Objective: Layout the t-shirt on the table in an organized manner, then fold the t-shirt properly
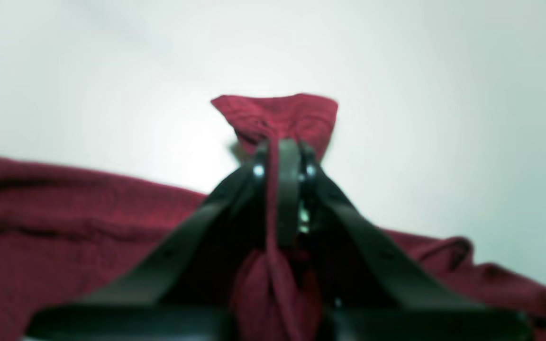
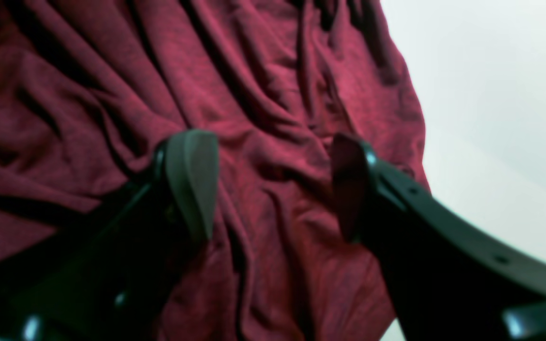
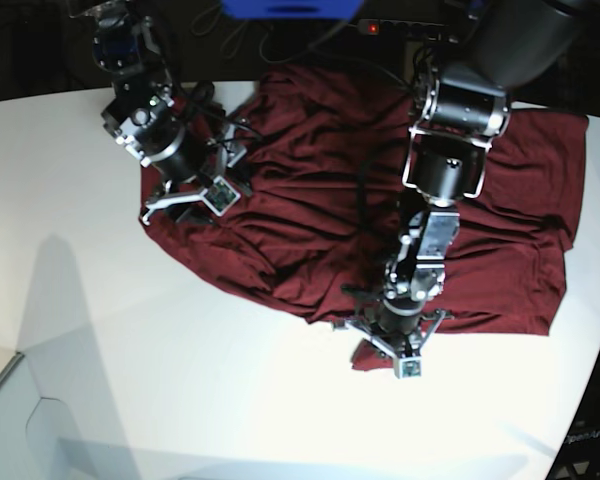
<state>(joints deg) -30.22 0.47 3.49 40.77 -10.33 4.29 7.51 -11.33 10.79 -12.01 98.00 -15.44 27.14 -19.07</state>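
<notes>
Maroon soft-fabric t-shirt [image 3: 380, 220] lies rumpled across the white smooth table [image 3: 130, 380]. Left gripper [image 1: 282, 156] is clamped on a hem edge near the table's front, likely to tug it flat. Right gripper [image 2: 273, 189] hovers jaws apart over the wrinkled far side, holding nothing.

Both arms are built of black and silver-grey cylindrical joints with black cables running along them. The left pincer [image 1: 285, 156] has matte black curved fingers with small shiny screws near the tips. The right pincer [image 2: 273, 184] has black fingers with broad, rounded grey pads [image 2: 192, 180] and small holes along one finger.
</notes>
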